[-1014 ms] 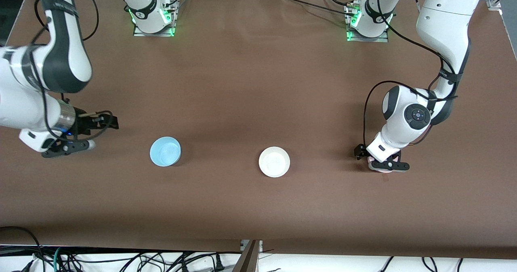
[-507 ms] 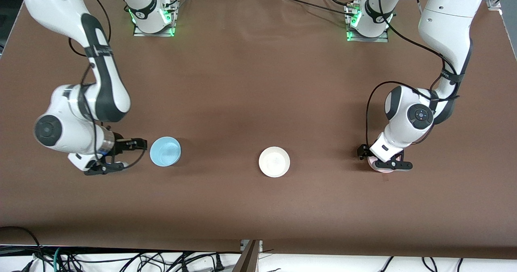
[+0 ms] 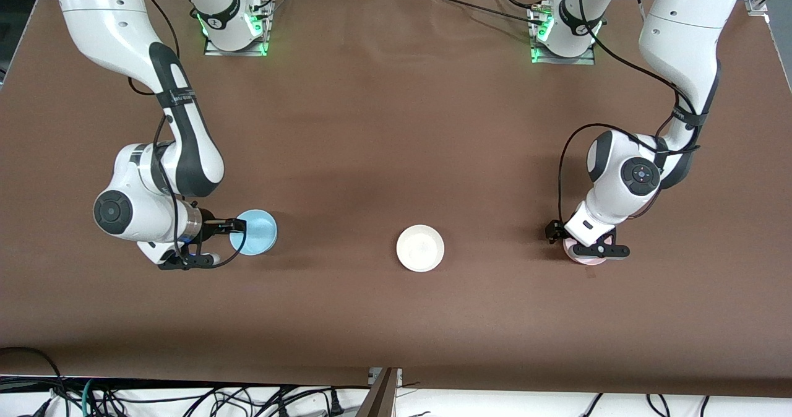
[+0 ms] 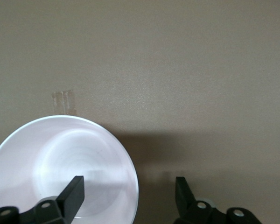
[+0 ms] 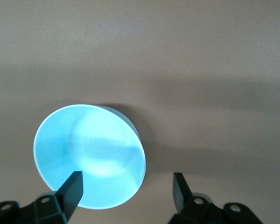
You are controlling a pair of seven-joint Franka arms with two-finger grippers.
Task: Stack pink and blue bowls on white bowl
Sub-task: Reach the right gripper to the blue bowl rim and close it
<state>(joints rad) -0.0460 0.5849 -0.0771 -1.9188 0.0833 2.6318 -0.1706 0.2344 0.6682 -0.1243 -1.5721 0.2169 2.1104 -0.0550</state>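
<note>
The sky-blue bowl (image 3: 257, 232) stands upright toward the right arm's end of the table. My right gripper (image 3: 213, 240) is open and straddles its rim. In the right wrist view the gripper (image 5: 127, 190) has one finger over the blue bowl (image 5: 88, 154) and one outside it. The pink bowl (image 3: 585, 260) stands toward the left arm's end, mostly hidden under my left gripper (image 3: 581, 244). In the left wrist view that open gripper (image 4: 129, 196) straddles the rim of the pink bowl (image 4: 51, 163). The white bowl (image 3: 420, 248) stands alone between them.
The brown table (image 3: 396, 126) holds only the three bowls, roughly in a row. A small strip of clear tape (image 4: 63, 100) lies on the cloth beside the pink bowl. Cables (image 3: 185, 398) hang below the table's near edge.
My right arm has swung in from the table's end to the blue bowl, and its gripper now stands over the bowl's rim. My left gripper has stayed at the pink bowl.
</note>
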